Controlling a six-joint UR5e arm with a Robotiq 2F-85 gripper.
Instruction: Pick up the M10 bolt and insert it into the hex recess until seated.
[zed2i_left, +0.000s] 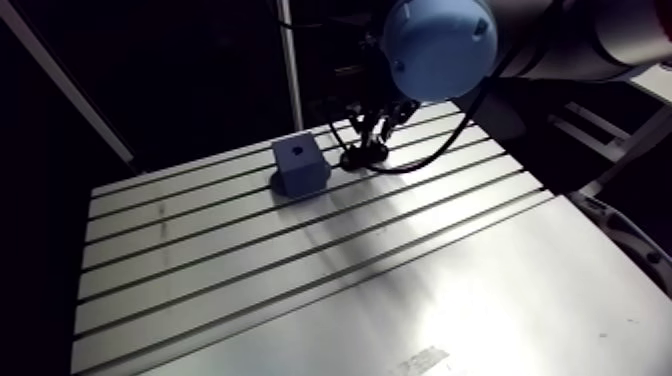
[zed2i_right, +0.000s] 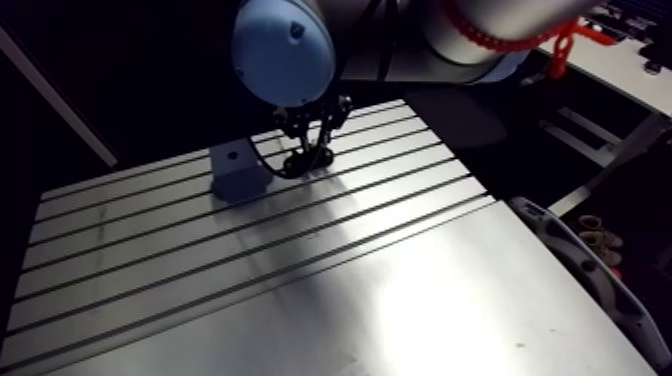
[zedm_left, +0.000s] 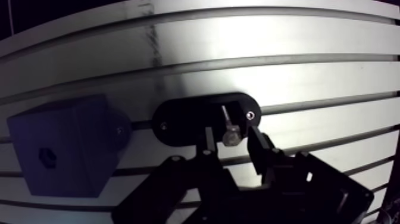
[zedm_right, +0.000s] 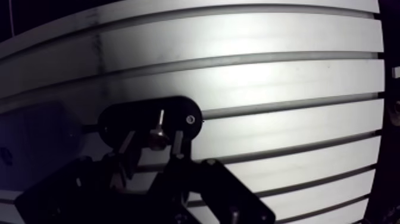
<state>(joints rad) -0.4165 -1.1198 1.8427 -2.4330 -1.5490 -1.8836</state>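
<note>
A robot arm reaches down to the far part of a slotted metal desk (zed2i_left: 400, 280). A black oval holder (zedm_left: 184, 122) lies across one slot. The bolt (zedm_right: 158, 132) stands in this holder, tilted a little, its shiny end towards the camera. The pincer (zedm_left: 231, 137) is low over the holder, its two fingers narrowly apart with one on each side of the bolt. Thin gaps seem to show, so it does not look closed on the bolt yet.

Just left of the holder sits a grey block (zed2i_left: 300, 165), almost touching it. A small dark hex recess (zedm_left: 47, 156) is sunk in its top face, and it is empty.

The step in hand appears to be the grasp. To do it well, keep the bolt centred between the fingers, close squarely on the shank so that the tilt does not twist it, and lift straight up clear of the holder before carrying it left to the block
</note>
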